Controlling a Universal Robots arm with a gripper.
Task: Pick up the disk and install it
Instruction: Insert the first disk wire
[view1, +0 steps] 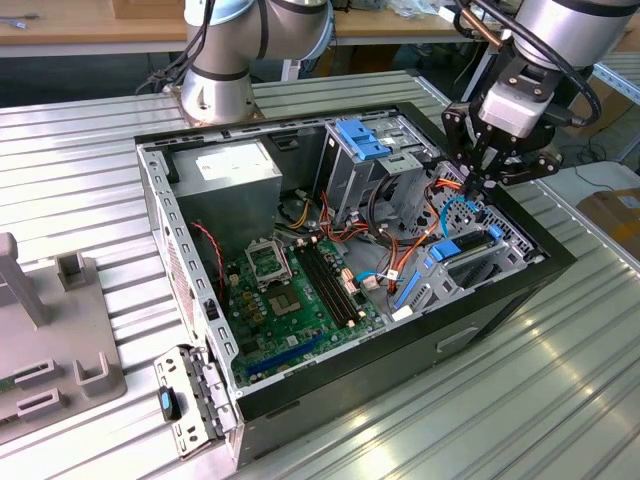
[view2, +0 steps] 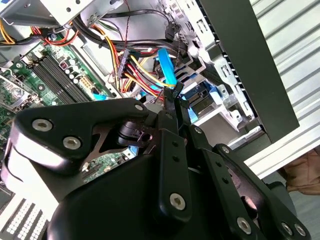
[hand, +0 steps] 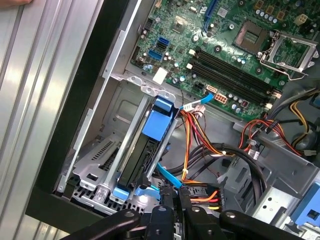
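The disk (hand: 136, 161), a dark slab between bright blue rails, lies in the grey metal bay at the case's front corner; in the exterior view the disk (view1: 470, 258) sits about halfway up on that view's right. My gripper (view1: 484, 183) hangs just above that corner, over the orange and blue cables. In both wrist views its black fingers stand close together, and I see nothing held between them. The gripper (hand: 175, 194) is a short way from the disk's end, apart from it. A blue cable with a black plug (view2: 172, 92) runs right by the gripper (view2: 176, 106).
The open computer case (view1: 505, 300) lies on a ribbed metal table. Inside are the green motherboard (view1: 290, 300), a power supply (view1: 235, 175) and an upright cage with a blue latch (view1: 362, 138). Bundled cables (view1: 400, 250) crowd the bay. A grey fixture (view1: 60, 340) stands at the exterior view's left.
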